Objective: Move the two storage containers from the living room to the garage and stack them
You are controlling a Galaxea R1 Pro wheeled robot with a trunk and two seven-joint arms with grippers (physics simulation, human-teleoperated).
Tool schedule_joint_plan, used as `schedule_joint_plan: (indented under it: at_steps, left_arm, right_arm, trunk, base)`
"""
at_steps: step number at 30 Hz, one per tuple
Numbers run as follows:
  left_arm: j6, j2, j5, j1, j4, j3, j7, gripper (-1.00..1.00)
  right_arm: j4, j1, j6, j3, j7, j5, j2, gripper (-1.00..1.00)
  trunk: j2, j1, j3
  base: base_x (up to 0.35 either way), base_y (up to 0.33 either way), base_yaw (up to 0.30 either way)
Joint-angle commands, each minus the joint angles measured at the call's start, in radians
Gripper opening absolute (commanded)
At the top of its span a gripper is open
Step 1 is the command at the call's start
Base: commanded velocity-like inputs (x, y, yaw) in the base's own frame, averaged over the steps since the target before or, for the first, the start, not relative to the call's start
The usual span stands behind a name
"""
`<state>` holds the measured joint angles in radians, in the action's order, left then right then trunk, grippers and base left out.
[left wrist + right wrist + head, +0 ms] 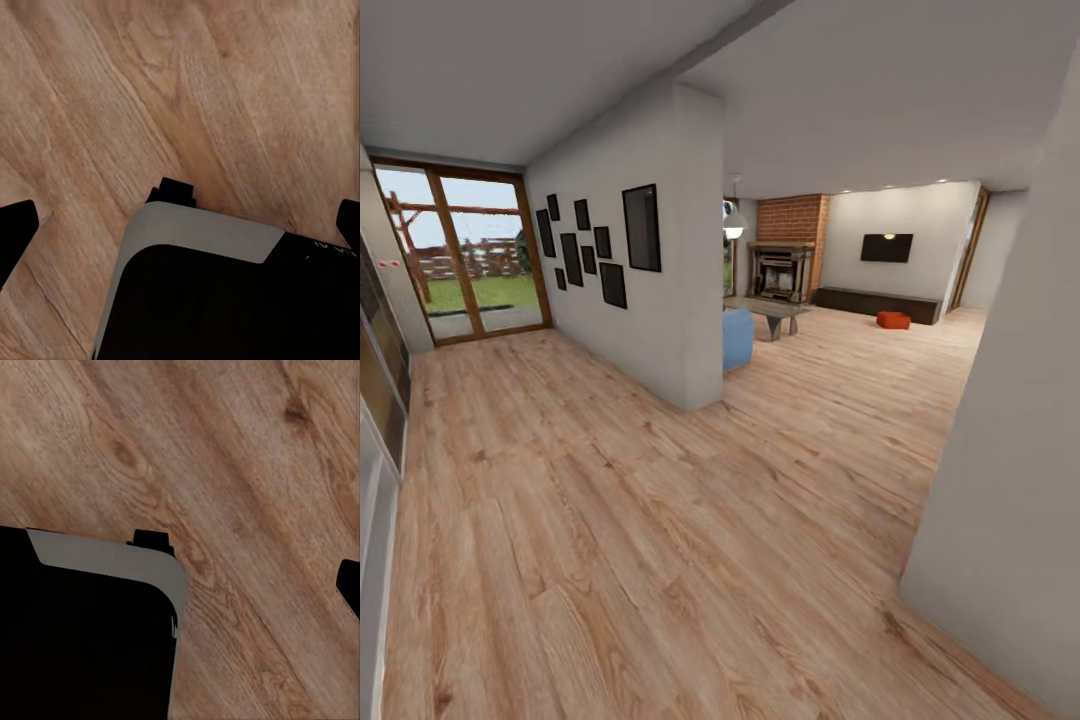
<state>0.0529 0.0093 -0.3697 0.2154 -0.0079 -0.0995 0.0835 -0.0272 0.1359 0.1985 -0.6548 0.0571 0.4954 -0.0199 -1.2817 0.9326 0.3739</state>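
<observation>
Both grippers hang over the wood plank floor (610,540): your left gripper (180,225) shows dark fingertips (15,232) wide apart, nothing between; your right gripper's one fingertip (349,585) sits at the frame edge, so can't tell its state. One orange-red storage container (893,319) sits far ahead on the living room floor, just before the long dark cabinet (875,303), right of the brick fireplace (788,250).

Head camera looks down a hallway toward the distant brick fireplace (792,222). Both wrist cameras face straight down, close above the plank floor (225,97), shared by all views.
</observation>
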Motion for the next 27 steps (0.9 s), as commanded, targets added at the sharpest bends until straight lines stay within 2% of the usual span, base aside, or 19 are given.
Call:
schedule_joint_plan:
  at_steps: [1,27]
  left_arm:
    - [0.002,0.000,-0.008,0.001,0.000,-0.008,0.002,1.00]
    - [0.003,0.000,-0.008,0.001,0.000,-0.009,0.002,1.00]
  right_arm:
    - [-0.002,0.001,0.003,-0.009,0.000,0.007,0.000,1.00]
    - [-0.002,0.001,0.008,-0.007,0.006,0.007,0.003,1.00]
  trunk:
    - [-0.001,0.001,0.001]
    - [-0.001,0.001,0.001]
  base:
    - [0.323,0.000,0.004]
    - [0.323,0.000,-0.013]
